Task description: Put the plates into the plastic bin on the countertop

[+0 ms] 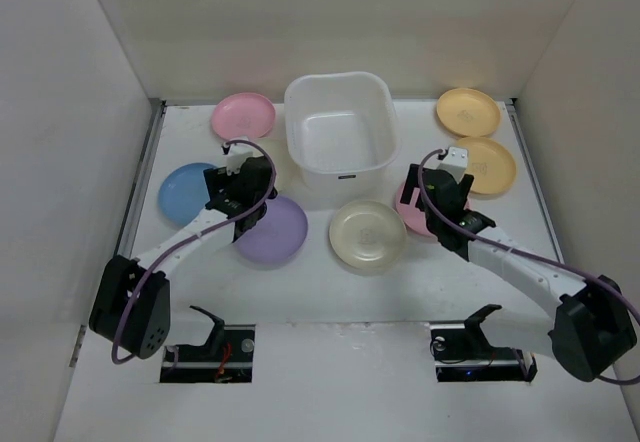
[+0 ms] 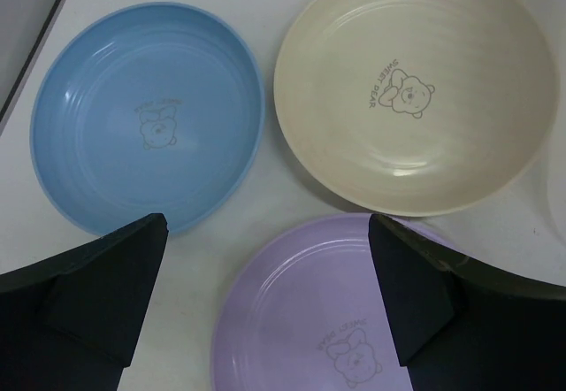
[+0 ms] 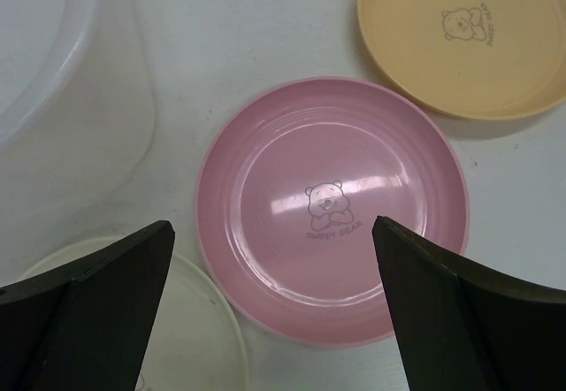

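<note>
The plastic bin [image 1: 340, 169] is seen standing at the back middle of the white tabletop [image 1: 320, 302], with the plates laid out around it on the tabletop. The left claw [image 2: 267, 227] is held open above the spot where three plates meet: a blue plate [image 2: 146, 112] to its left, a purple plate [image 2: 309, 311] nearest the arm's base, and a cream plate [image 2: 416, 90] lying just beside the bin's left front corner. Nothing is held between its dark fingers [image 2: 115, 294].

The right claw [image 3: 272, 225] is likewise spread wide, its fingertips held well above a pink plate [image 3: 332, 205] that lies upright just off the bin's right front corner. The fingers are not touching that plate.

A second cream plate [image 1: 367, 235] is seen in front of the bin, its right edge close against the pink plate. A yellow-orange plate [image 3: 460, 37] lies just beyond the pink one, and another yellow-orange plate [image 1: 468, 112] is placed farther back, by the rear wall. A second pink plate [image 1: 243, 114] rests at the bin's left rear corner. A small bear mark is printed at the centre of the plates seen close up.
</note>
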Robot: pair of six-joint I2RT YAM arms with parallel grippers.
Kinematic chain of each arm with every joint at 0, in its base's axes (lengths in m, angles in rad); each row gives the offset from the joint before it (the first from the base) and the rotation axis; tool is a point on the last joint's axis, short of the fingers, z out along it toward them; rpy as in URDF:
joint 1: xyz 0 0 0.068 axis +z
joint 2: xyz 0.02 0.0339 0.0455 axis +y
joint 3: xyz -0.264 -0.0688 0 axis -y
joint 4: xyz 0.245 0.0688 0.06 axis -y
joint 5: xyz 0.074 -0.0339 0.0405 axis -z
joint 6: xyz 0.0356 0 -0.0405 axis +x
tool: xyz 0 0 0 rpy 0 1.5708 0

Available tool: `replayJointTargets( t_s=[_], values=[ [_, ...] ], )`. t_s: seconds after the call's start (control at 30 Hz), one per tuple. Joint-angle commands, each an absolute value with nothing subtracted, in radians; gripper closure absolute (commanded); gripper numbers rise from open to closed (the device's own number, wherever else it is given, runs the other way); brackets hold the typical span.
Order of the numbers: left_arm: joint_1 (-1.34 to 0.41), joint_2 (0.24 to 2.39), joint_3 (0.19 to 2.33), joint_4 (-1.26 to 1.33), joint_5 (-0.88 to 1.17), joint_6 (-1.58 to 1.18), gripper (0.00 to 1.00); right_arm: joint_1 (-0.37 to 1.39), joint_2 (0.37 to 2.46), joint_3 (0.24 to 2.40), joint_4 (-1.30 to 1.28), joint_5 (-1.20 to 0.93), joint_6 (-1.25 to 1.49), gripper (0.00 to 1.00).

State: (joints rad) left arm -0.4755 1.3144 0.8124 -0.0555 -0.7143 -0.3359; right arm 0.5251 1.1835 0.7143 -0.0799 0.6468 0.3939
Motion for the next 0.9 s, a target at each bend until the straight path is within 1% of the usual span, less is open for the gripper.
replayJointTargets(
  t_s=[0.0,0.23,0.4,0.53,0.7,0.8,0.87],
  values=[
    [-0.479,1.284,0.833,-0.054,-0.756,-0.324,0.00,0.530,1.143,0.706,-0.057,0.649,0.407,0.00],
    [-0.487,1.240,0.781,-0.020,-0.742,-0.290,0.00,0.531,1.132,0.709,-0.075,0.650,0.410,0.00],
    [-0.510,1.125,0.680,0.093,-0.683,-0.244,0.00,0.554,1.115,0.704,-0.097,0.641,0.403,0.00],
    [-0.498,1.036,0.595,0.173,-0.670,-0.268,0.00,0.593,1.089,0.713,-0.156,0.640,0.407,0.00],
    [-0.464,1.020,0.598,0.083,-0.600,-0.262,0.00,0.653,1.063,0.706,-0.175,0.641,0.416,0.00],
    [-0.484,1.028,0.632,-0.009,-0.565,-0.304,0.00,0.683,1.055,0.701,-0.176,0.641,0.422,0.00],
    [-0.527,0.965,0.632,-0.082,-0.561,-0.368,0.02,0.700,1.046,0.696,-0.182,0.643,0.419,0.00]
  ],
)
